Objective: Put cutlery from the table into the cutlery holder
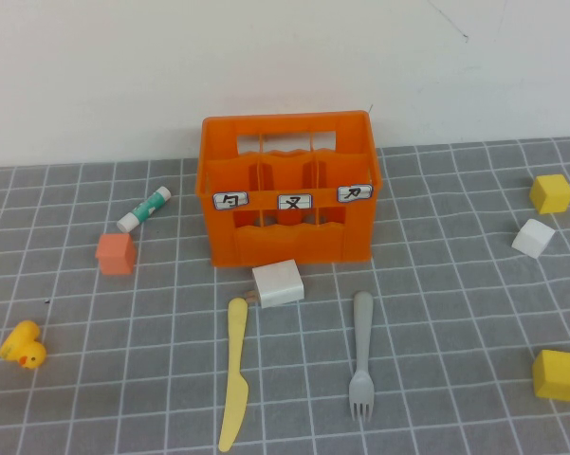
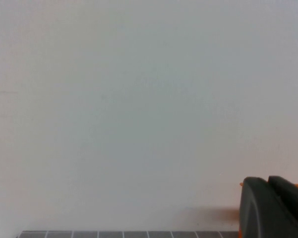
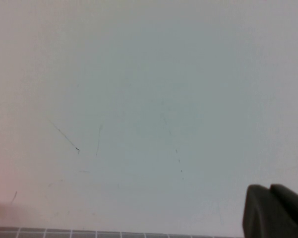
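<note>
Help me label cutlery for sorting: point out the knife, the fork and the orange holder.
knife (image 1: 234, 372): high view, middle of the pale-yellow blade.
fork (image 1: 362, 353): high view, grey handle just above the tines.
cutlery holder (image 1: 289, 242): high view, orange front wall below the labels.

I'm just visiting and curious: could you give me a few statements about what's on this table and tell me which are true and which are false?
1. The yellow knife lies on the table in front of the orange cutlery holder. True.
2. The grey fork is already in the holder. False: it lies on the table, right of the knife.
3. A white box sits between holder and knife. True.
4. The left hand holds the knife. False: it is shut, holding nothing visible.
5. The rubber duck sits at the far right. False: far left.
</note>
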Controlling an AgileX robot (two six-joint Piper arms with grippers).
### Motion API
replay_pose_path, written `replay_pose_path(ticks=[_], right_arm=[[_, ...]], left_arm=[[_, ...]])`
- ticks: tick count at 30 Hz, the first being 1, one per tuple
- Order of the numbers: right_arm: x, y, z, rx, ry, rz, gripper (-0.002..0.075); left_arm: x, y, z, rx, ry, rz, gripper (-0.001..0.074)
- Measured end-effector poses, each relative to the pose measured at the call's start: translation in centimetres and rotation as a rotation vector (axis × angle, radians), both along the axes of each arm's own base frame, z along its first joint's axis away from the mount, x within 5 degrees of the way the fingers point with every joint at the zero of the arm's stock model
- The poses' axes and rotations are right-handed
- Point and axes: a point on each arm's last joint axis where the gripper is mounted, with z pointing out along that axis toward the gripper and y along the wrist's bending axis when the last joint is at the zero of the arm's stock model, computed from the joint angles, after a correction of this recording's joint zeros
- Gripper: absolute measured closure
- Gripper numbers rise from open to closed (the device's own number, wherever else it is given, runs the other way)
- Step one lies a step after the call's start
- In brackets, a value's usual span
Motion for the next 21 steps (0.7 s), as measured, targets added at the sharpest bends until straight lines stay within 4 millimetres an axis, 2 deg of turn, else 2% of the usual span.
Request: replay_pose_path(ticks=[8,21], right_arm=[[0.1,0.0,-0.5,-0.011,0.054,-0.006,0.0729],[0.3,-0.1,-2.2,0.003,0.242,-0.011,0.0729]], left_arm=[[0.1,0.0,-0.3,0.000,0.035,-0.001,0.0736],[0.4,-0.1,-2.6,-0.065,0.297,-0.017,0.0736]])
